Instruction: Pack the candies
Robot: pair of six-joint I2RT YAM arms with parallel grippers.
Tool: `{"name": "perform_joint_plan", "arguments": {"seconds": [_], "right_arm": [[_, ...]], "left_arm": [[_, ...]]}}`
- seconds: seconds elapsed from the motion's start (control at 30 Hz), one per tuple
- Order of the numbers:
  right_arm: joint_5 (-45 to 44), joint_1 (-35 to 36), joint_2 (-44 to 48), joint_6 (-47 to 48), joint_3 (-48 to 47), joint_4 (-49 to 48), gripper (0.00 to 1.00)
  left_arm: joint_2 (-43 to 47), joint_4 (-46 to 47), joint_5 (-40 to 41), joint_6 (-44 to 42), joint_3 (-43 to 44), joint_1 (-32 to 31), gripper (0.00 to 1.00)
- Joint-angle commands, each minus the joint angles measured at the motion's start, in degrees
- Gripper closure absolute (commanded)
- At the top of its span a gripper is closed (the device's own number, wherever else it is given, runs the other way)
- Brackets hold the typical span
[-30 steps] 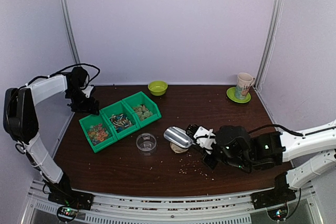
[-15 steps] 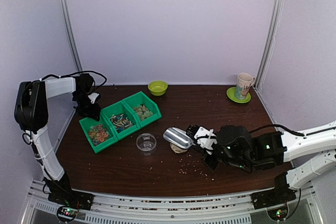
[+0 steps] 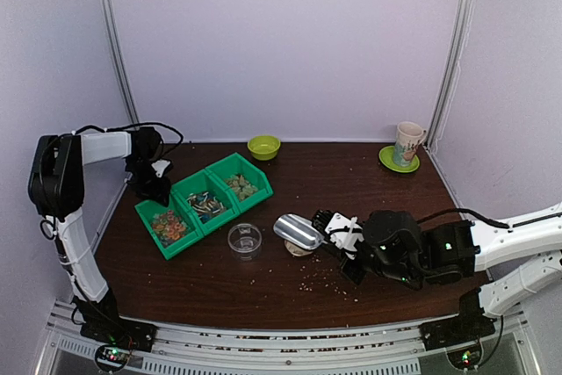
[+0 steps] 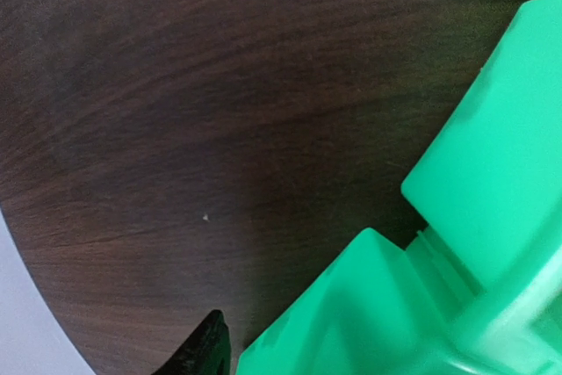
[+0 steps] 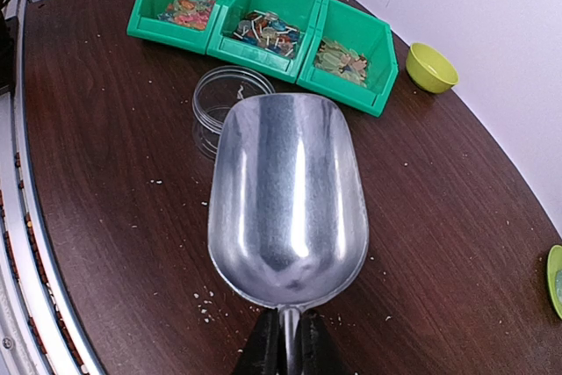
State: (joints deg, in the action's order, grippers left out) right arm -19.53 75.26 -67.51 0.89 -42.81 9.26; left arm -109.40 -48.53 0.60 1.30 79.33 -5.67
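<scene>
Top external view puts the left claw [image 3: 156, 187] at the far-left corner of a row of three joined green plastic bins [image 5: 344, 101]. Its own camera shows only one dark fingertip [image 4: 204, 353] beside a bin wall, but it is partly open. The candies [image 3: 169, 227], a jumbled heap of small orange, red and green wrapped sweets, lie in the leftmost bin. To the right, on the dark wooden bench [image 3: 395, 208], stands a clear round plastic jar [image 3: 244, 239]. Further right, the right claw [image 3: 334, 234] is pressed together on the handle of a shiny metal scoop [image 3: 297, 231]. The sweets look light, loose and slippery, so scooping under the heap probably beats pinching single pieces.
</scene>
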Motion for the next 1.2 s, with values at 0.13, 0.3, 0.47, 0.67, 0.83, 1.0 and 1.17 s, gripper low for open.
{"name": "perform_joint_plan", "arguments": {"seconds": [0.13,0.3,0.47,0.67,0.83,1.0,1.17], "right_arm": [[0.09,0.35,1.26,-0.34,0.63,-0.84,1.0],[0.36,0.4,0.98,-0.79,0.94,-0.9,1.0],[0.49,0.38,1.03,-0.98,1.22,-0.96,1.0],[0.28,0.4,1.15,-0.97,1.37,-0.77,1.0],[0.32,0.44,0.87,-1.14,1.42,-1.01,1.0],[0.43,0.41,0.26,-0.89,1.09,-1.12,1.0],[0.87,0.47,-0.39,-0.84,0.43,-1.02,1.0]], "left_arm": [[-4.72,-0.94,-5.23,-0.46,1.0,-0.9,0.52],[-5.26,-1.05,-5.65,-0.79,1.4,-0.92,0.58],[-5.03,-1.04,-6.74,-0.88,1.2,-0.92,0.67],[-3.14,-0.61,-9.0,-0.4,0.05,-0.92,0.59],[-1.55,-0.1,-9.0,-0.16,0.09,-0.87,0.58],[-2.03,-0.14,-7.19,-0.3,0.54,-0.79,0.63],[-2.76,-0.37,-7.65,-0.58,0.8,-0.82,0.76]]}}
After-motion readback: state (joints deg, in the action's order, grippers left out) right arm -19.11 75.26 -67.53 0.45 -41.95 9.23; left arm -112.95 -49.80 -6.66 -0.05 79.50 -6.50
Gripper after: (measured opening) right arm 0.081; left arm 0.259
